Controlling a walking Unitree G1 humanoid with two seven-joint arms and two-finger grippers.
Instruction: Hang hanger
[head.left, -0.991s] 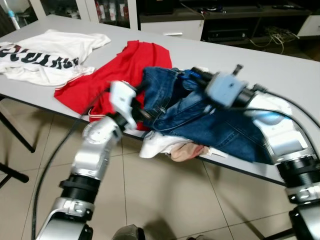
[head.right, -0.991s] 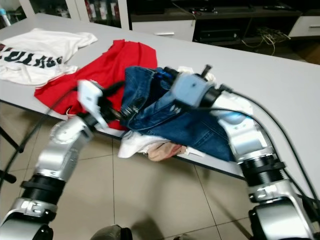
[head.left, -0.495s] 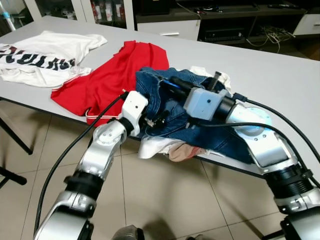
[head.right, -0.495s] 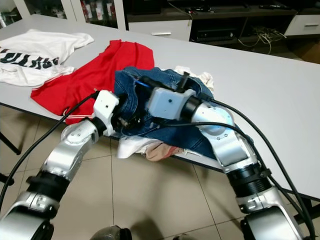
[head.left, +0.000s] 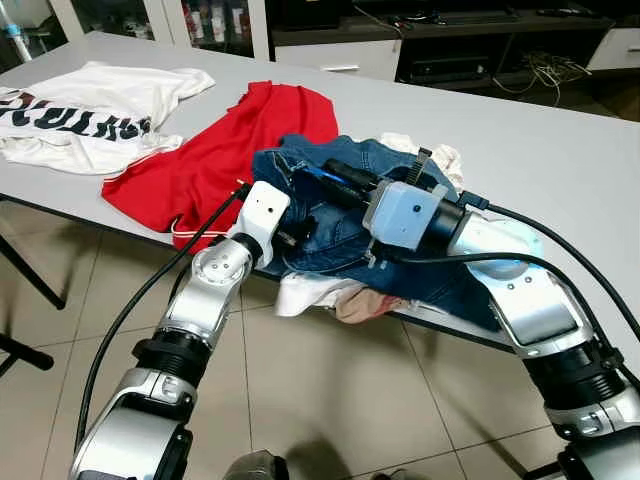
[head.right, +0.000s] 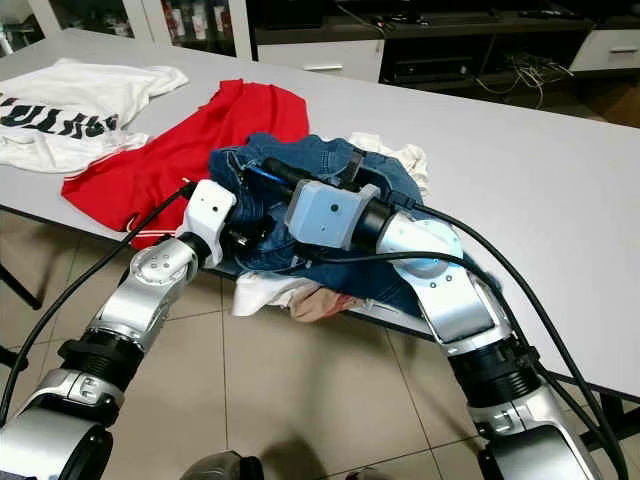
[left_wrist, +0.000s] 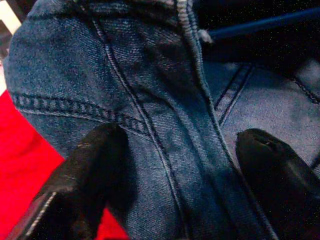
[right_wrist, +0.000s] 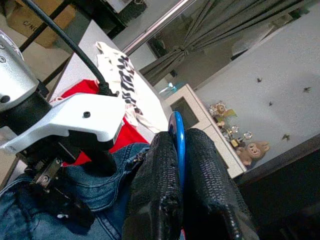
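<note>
A pair of blue jeans (head.left: 345, 225) lies bunched near the table's front edge. My right gripper (head.right: 272, 170) reaches over the jeans from the right and is shut on a thin blue hanger (right_wrist: 176, 142), which pokes out among the denim folds (head.left: 318, 173). My left gripper (left_wrist: 180, 165) comes up from below the table edge (head.left: 288, 236). It is open, with its fingers (left_wrist: 95, 165) spread against the jeans' seam and denim between them. Part of the blue hanger bar (left_wrist: 260, 24) crosses just beyond it. Most of the hanger is hidden by the jeans.
A red shirt (head.left: 215, 150) lies left of the jeans and a white printed T-shirt (head.left: 95, 100) at the far left. A pale garment (head.left: 320, 295) hangs off the grey table's edge (head.left: 560, 130) under the jeans. Tiled floor (head.left: 330, 400) lies below and a low cabinet (head.left: 340, 45) stands behind.
My right gripper has carried the hanger leftward across the jeans, toward the left gripper. The jeans have bunched further left. My left gripper has closed in on the denim.
</note>
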